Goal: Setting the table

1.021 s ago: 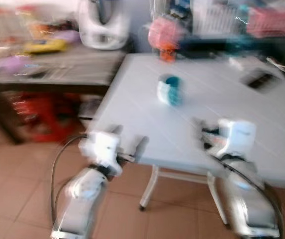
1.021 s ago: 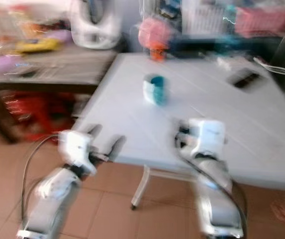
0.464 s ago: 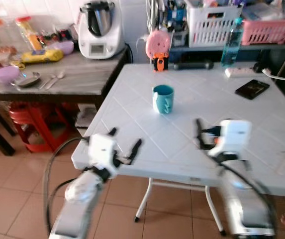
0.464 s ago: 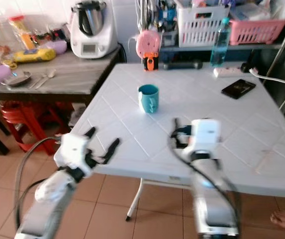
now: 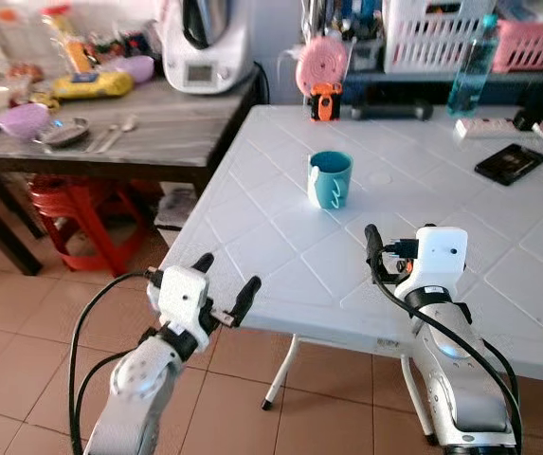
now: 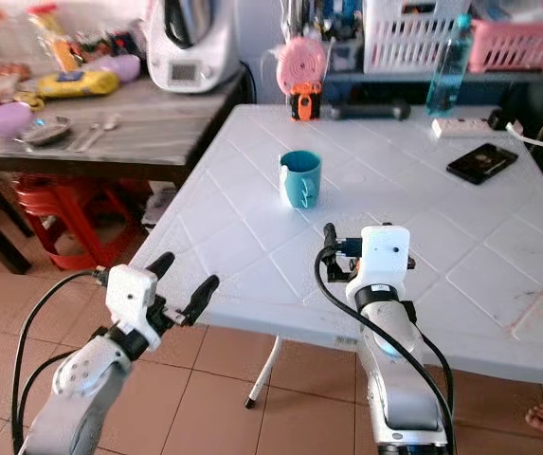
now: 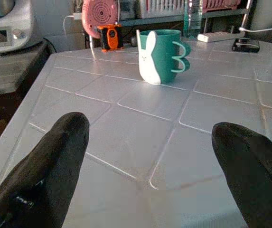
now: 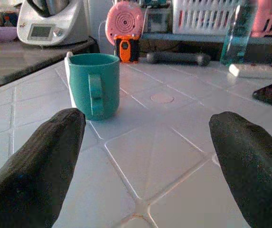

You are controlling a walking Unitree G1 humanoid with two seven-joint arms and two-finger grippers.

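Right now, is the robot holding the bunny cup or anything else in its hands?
No, nothing is held. The left gripper and the right gripper are both open and empty. The teal mug stands by itself on the white table, ahead of both.

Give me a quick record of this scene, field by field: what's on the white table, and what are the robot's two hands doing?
table: white table, tiled pattern
cup: teal mug with a white rabbit figure, upright, near the table's middle
phone: dark phone lying flat, far right
bottle: clear blue bottle at the far edge
left hand: open, holding nothing, at the near left edge of the table
right hand: open, holding nothing, over the table and pointing at the mug
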